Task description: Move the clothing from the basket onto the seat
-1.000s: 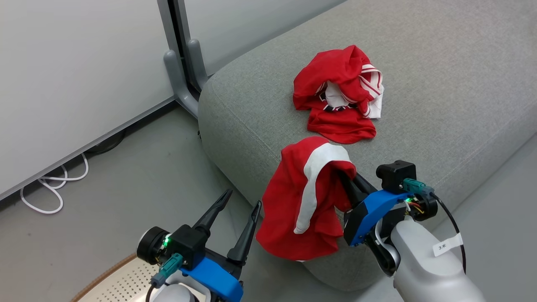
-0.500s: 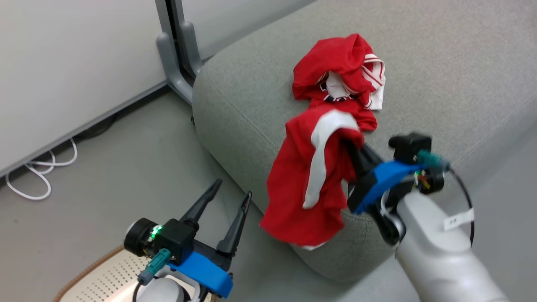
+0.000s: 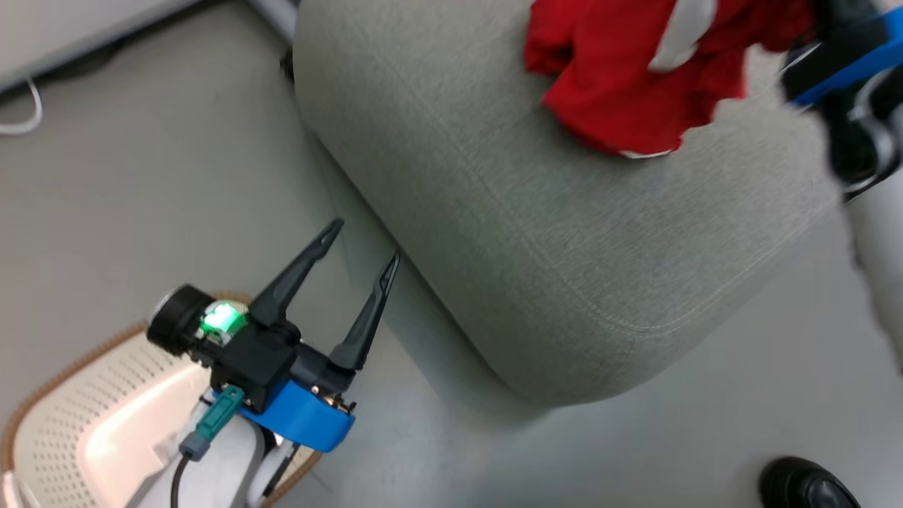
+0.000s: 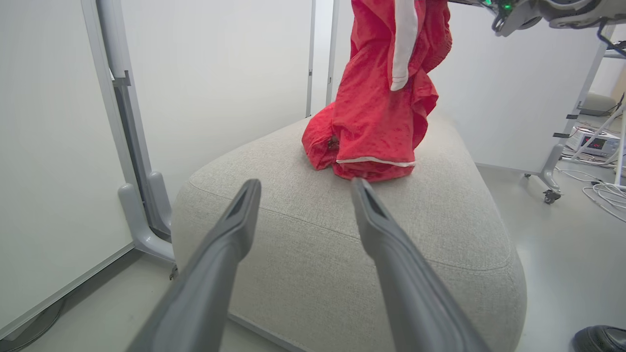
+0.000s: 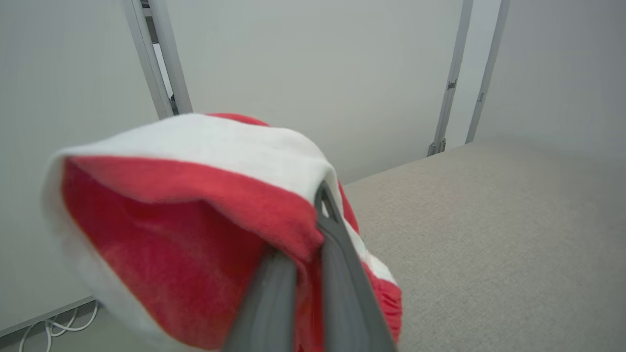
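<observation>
Right pincer pinches the clothing, hem touching the seat. Left pincer spread, empty, near the basket.

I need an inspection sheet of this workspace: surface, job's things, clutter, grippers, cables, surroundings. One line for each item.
Surface: grey seat, front corner bare.
Job's things: red garment hanging, hem appears to reach the seat; basket on the floor under the left arm.
Clutter: black shoe on the floor.
Grippers: left gripper open, empty; right gripper shut on the garment.
Cables: white cables on the floor.
Surroundings: white partition panels on grey stands.
</observation>
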